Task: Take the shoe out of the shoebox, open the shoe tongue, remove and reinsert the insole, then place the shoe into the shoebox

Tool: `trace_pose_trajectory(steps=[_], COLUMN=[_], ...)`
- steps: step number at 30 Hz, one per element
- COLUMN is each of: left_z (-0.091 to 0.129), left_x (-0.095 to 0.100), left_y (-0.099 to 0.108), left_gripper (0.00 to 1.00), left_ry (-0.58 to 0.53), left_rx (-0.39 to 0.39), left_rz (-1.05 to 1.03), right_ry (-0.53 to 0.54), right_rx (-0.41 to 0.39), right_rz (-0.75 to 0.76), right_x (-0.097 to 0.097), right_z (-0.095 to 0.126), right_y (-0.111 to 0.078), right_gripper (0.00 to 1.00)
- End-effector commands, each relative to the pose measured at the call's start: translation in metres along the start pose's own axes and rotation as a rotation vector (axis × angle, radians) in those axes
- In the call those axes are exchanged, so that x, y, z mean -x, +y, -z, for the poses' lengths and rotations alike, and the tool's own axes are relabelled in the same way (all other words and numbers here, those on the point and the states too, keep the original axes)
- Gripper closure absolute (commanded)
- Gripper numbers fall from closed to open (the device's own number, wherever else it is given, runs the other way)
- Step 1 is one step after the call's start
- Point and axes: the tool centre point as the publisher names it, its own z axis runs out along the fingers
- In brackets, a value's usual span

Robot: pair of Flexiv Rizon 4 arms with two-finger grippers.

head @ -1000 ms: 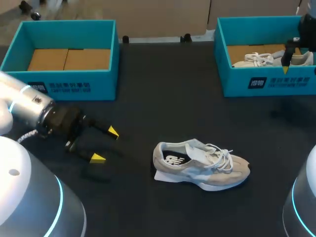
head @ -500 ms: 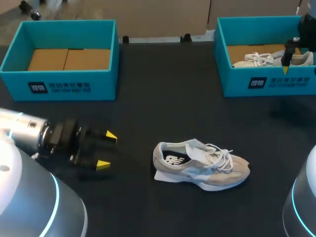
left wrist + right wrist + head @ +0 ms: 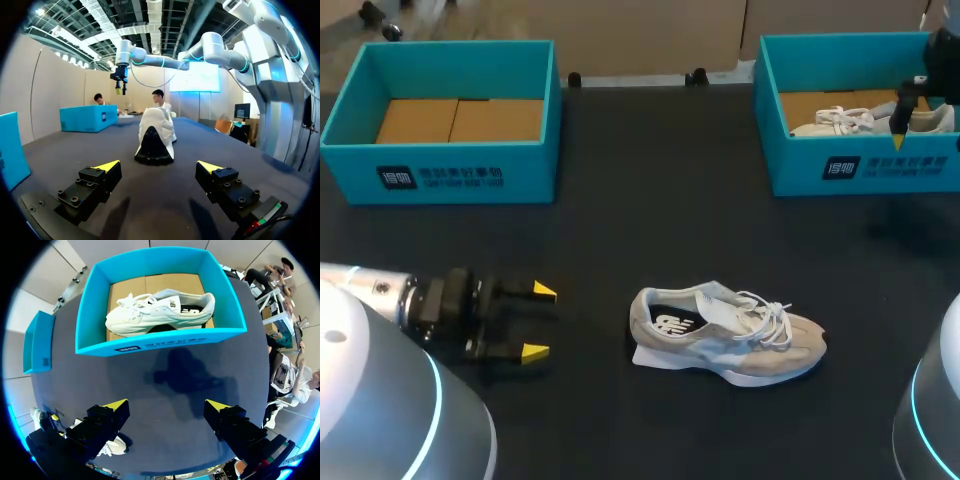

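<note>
While spread: left gripper (image 3: 540,321) near shoe (image 3: 720,337), right gripper (image 3: 167,405) seemingly beside black-labelled shoebox (image 3: 95,344).

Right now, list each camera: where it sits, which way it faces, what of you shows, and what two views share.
Head view: above and behind, looking down on the table; shows the left gripper and right gripper.
Left wrist view: low over the table, facing the heel of the beige shoe; its own open fingers show.
Right wrist view: high up, looking down into the right shoebox holding a white shoe; its own open fingers show.
Shared: head and left wrist views both show the beige shoe.
</note>
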Motion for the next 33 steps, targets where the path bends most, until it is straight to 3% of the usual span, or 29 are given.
trace_pose_trajectory(steps=[1, 21, 33], left_z=[-0.01, -0.066, -0.098], left_x=[-0.007, 0.015, 0.017], left_y=[-0.003, -0.007, 0.001], left_gripper=[0.0, 0.0, 0.0], left_ry=[-0.062, -0.02, 0.006], left_rx=[0.011, 0.051, 0.069], left_rz=[-0.009, 0.047, 0.057], right_ry=[0.001, 0.001, 0.001], right_rx=[0.002, 0.002, 0.002], right_rz=[0.0, 0.0, 0.0], right_x=[0.0, 0.0, 0.0], right_z=[0.0, 0.0, 0.0], right_y=[-0.001, -0.001, -0.001], right_gripper=[0.0, 0.0, 0.0])
